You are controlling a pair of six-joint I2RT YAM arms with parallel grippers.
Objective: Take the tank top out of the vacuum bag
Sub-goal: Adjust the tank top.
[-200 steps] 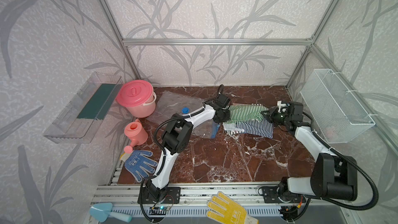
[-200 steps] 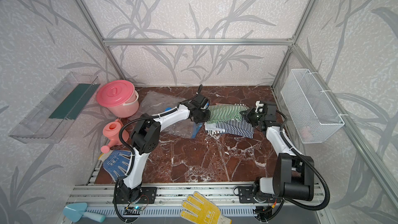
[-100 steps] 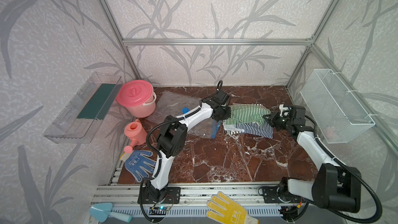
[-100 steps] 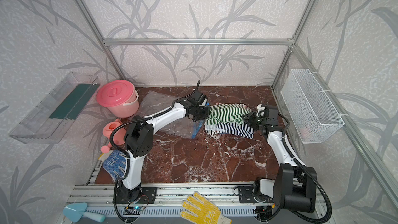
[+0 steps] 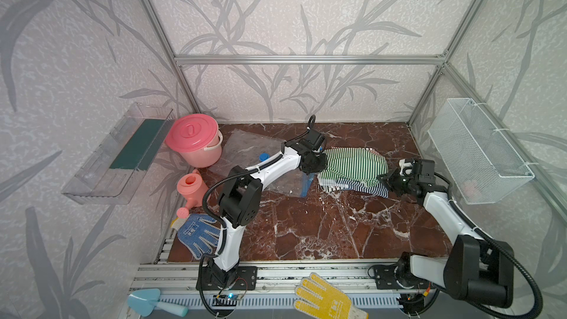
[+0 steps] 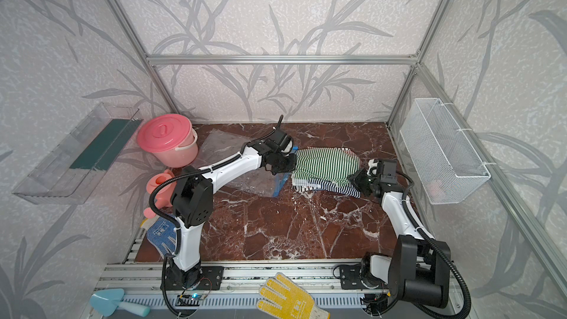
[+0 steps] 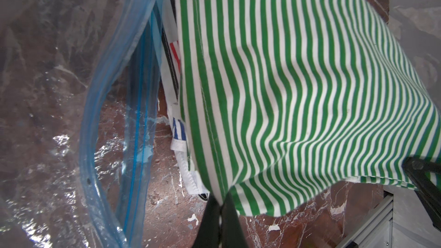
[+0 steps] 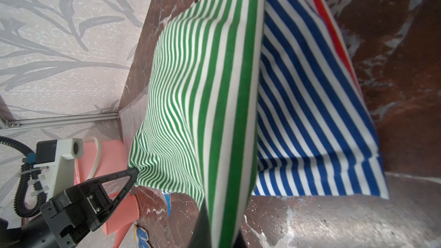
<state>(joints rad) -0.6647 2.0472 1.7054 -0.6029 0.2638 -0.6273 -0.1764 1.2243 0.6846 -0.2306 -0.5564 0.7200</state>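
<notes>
The tank top (image 5: pixel 352 162) (image 6: pixel 325 164) is green-and-white striped cloth on top of blue- and red-striped folds, right of the vacuum bag (image 5: pixel 254 154) (image 6: pixel 227 148). The clear bag lies flat at the back left, with its blue valve cap (image 5: pixel 264 157) showing. Its blue zip strip (image 7: pixel 133 91) gapes beside the cloth, which is outside it. My left gripper (image 5: pixel 319 164) (image 7: pixel 220 201) is shut on the tank top's left edge. At the cloth's right corner my right gripper (image 5: pixel 385 179) (image 8: pixel 220 213) is shut on it too. The green layer hangs lifted between them.
A pink lidded bucket (image 5: pixel 194 139) and a pink watering can (image 5: pixel 191 187) stand left of the bag. A blue glove (image 5: pixel 198 234), a yellow glove (image 5: pixel 325 299) and a light blue trowel (image 5: pixel 147 302) lie at the front. A wire basket (image 5: pixel 478 151) hangs on the right wall.
My right gripper has drawn its corner of the tank top forward. The left arm's elbow has swung left while its gripper kept hold of the cloth.
</notes>
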